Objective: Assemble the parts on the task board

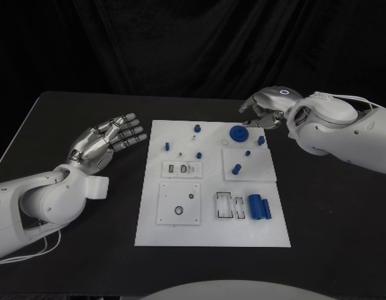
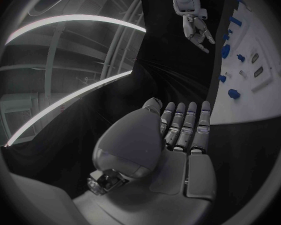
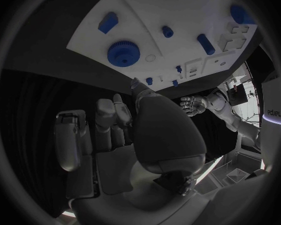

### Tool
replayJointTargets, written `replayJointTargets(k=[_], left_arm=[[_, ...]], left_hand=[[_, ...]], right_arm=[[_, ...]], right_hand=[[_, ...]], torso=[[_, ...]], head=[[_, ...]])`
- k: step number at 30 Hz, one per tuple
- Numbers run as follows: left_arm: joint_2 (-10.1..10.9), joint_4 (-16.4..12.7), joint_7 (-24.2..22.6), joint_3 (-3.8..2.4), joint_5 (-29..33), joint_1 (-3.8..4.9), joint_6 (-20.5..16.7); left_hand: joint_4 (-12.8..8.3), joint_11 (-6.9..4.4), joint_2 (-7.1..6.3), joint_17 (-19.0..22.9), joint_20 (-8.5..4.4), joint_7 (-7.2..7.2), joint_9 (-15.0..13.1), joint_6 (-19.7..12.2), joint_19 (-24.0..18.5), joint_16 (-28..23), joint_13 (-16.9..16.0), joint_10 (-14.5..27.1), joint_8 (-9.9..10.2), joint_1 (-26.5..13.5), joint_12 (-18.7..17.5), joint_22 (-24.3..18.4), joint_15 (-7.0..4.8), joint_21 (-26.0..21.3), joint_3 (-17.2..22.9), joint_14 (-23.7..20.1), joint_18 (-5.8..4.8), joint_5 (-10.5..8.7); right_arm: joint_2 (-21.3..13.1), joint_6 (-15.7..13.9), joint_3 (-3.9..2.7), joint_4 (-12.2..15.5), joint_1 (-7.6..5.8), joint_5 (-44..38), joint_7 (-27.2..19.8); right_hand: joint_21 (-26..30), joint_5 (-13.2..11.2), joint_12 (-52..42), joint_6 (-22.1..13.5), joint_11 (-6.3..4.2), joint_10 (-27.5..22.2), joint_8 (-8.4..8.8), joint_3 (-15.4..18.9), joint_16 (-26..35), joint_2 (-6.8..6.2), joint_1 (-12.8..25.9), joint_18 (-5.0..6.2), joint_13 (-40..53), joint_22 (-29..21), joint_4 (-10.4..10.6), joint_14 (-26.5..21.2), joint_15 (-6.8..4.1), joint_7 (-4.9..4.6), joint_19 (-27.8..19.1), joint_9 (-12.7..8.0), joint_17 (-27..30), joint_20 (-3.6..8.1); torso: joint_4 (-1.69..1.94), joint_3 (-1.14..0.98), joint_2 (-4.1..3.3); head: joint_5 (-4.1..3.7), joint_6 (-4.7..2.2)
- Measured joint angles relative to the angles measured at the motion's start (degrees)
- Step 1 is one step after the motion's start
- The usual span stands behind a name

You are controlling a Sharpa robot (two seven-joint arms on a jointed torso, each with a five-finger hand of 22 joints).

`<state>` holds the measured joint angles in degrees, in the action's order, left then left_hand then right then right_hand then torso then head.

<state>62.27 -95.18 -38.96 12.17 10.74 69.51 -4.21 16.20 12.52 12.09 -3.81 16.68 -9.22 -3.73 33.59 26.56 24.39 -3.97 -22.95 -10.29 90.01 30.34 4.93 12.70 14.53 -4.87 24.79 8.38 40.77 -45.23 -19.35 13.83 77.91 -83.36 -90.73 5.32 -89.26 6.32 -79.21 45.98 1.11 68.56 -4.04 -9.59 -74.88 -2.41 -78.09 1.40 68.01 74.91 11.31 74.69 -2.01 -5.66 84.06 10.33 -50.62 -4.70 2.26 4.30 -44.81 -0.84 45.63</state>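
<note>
Several small blue parts [image 1: 236,169] lie scattered on the white task board [image 1: 157,231] in the middle of the black worktop [image 1: 76,119]. A blue gear [image 1: 239,132] sits near the board's far edge, and two blue cylinders [image 1: 260,207] lie near its right side. They look light, rigid and smooth, best pinched at the sides. The left hand [image 1: 107,140] hovers left of the board, fingers apart, holding nothing. The right hand [image 1: 266,107] hangs beyond the far right corner, fingers loosely curled and empty. The right wrist view shows the gear's toothed rim more clearly than the head view does.
</note>
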Motion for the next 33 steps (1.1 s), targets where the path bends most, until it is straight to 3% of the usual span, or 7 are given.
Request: replayJointTargets(k=[1, 2, 4, 7, 16, 20, 33], left_arm=[[0.0, 0.0, 0.0, 0.0, 0.0, 0.0, 0.01], [0.0, 0.0, 0.0, 0.0, 0.0, 0.0, 0.03], [0.0, 0.0, 0.0, 0.0, 0.01, 0.0, 0.06], [0.0, 0.0, 0.0, 0.0, 0.01, 0.0, 0.13], [-0.1, 0.21, 0.0, 0.0, 0.02, 0.0, 0.28], [-0.27, 0.41, 0.0, 0.0, 0.03, 0.0, 0.36], [-0.71, 0.89, 0.0, 0.0, 0.04, 0.0, 0.74]], left_hand=[[0.0, 0.0, 0.0, 0.0, 0.0, 0.0, 0.0, 0.0, 0.0, 0.0, 0.0, 0.0, 0.0, 0.0, 0.0, 0.0, 0.0, 0.0, 0.0, 0.0, 0.0, 0.0], [0.0, 0.0, 0.0, 0.0, 0.0, 0.0, 0.0, 0.0, 0.0, 0.0, 0.0, 0.0, 0.0, 0.0, 0.0, 0.0, 0.0, 0.0, 0.0, 0.0, 0.0, 0.0], [0.0, -0.01, 0.0, 0.0, 0.0, 0.0, 0.0, 0.0, 0.0, 0.0, 0.0, 0.0, 0.0, 0.0, 0.0, 0.0, 0.0, 0.0, 0.0, 0.0, 0.0, 0.0], [0.05, -0.01, 0.0, 0.01, 0.0, 0.0, 0.0, 0.0, 0.0, 0.0, 0.0, 0.0, 0.0, 0.0, 0.0, -0.03, 0.0, 0.0, 0.38, 0.0, 0.0, 0.0], [0.08, -0.01, 0.0, 0.02, 0.0, 0.0, 0.0, 0.0, 0.0, 0.0, 0.0, 0.01, 0.0, 0.0, 0.0, -0.05, 0.0, 0.0, 0.4, 0.0, 0.0, 0.0], [0.08, -0.01, 0.0, 0.02, 0.0, 0.0, 0.0, 0.0, 0.0, 0.0, 0.0, 0.01, 0.0, 0.0, 0.0, -0.05, 0.0, 0.0, 0.4, 0.0, 0.0, 0.0], [0.08, -0.02, 0.0, 0.03, 0.0, 0.0, 0.0, 0.0, 0.0, 0.22, 0.0, 0.01, 0.0, 0.0, -0.01, -0.04, 0.2, 0.0, 0.72, -0.22, 0.0, 0.0]], right_arm=[[0.04, 0.27, 0.0, -0.18, 0.07, 0.0, 0.17], [0.11, 0.55, 0.0, -0.38, 0.16, 0.0, 0.33], [0.36, 1.25, 0.02, -0.86, 0.41, 0.0, 0.69], [0.81, 2.38, 0.03, -1.54, 0.83, 0.0, 1.15], [2.0, 4.79, 0.03, -2.97, 1.88, 0.0, 1.98], [2.5, 5.56, 0.03, -3.53, 2.07, 0.0, 2.21], [3.61, 7.21, 0.01, -4.39, 2.49, 0.0, 2.86]], right_hand=[[-0.43, -0.15, -1.74, 0.23, -0.05, 2.65, 0.0, 0.19, -1.4, 0.02, 0.66, -0.13, 2.95, 0.0, 0.18, 1.15, -0.04, -0.22, 0.0, 0.0, -3.24, 0.0], [-0.57, -0.16, -3.11, 0.5, -0.05, 4.86, 0.0, 0.52, -2.64, 0.2, 0.98, -1.0, 5.28, 0.0, 0.31, 2.2, -0.07, -0.1, 0.0, 0.0, -6.05, 0.0], [-0.61, -0.16, -5.49, 0.6, 0.0, 9.06, 0.0, 0.9, -5.13, 0.07, 1.14, -1.0, 6.75, 0.0, 0.37, 4.43, -0.07, -0.2, 0.0, 0.0, -12.25, 0.0], [-0.61, -0.16, -6.27, 0.7, 0.01, 10.57, 0.0, 1.04, -5.98, 0.24, 1.3, -1.0, 6.94, 0.0, 0.23, 5.0, -0.08, -0.3, 0.0, -0.07, -14.7, 0.0], [-0.6, -0.55, -6.77, 1.23, 0.1, 11.69, 0.0, 1.72, -6.34, 0.45, 1.98, -0.99, 6.93, 0.0, 0.58, 5.41, -0.08, -0.41, 0.0, -0.07, -15.62, 0.0], [-0.6, -1.16, -6.77, 1.23, 0.32, 11.02, 0.0, 1.93, -5.87, 0.45, 2.42, -0.99, 6.93, 0.0, 0.81, 4.99, 0.34, -0.41, 0.0, -0.07, -14.71, 0.0], [-0.6, -1.71, -6.76, 1.46, 0.33, 10.85, 0.0, 2.32, -5.64, 0.44, 2.86, -0.97, 6.92, 0.0, 0.84, 4.81, 0.17, -0.61, 0.0, -0.07, -16.08, 0.0]], torso=[[0.0, -0.02, -0.02], [0.01, -0.03, -0.02], [0.02, -0.04, -0.02], [0.05, -0.05, -0.02], [0.1, -0.01, -0.02], [0.14, 0.02, -0.02], [0.14, 0.01, 0.02]], head=[[-0.04, -0.01], [-0.05, -0.01], [-0.08, 0.1], [-0.08, 0.19], [0.07, 0.15], [-0.13, 0.14], [-0.2, 0.16]])
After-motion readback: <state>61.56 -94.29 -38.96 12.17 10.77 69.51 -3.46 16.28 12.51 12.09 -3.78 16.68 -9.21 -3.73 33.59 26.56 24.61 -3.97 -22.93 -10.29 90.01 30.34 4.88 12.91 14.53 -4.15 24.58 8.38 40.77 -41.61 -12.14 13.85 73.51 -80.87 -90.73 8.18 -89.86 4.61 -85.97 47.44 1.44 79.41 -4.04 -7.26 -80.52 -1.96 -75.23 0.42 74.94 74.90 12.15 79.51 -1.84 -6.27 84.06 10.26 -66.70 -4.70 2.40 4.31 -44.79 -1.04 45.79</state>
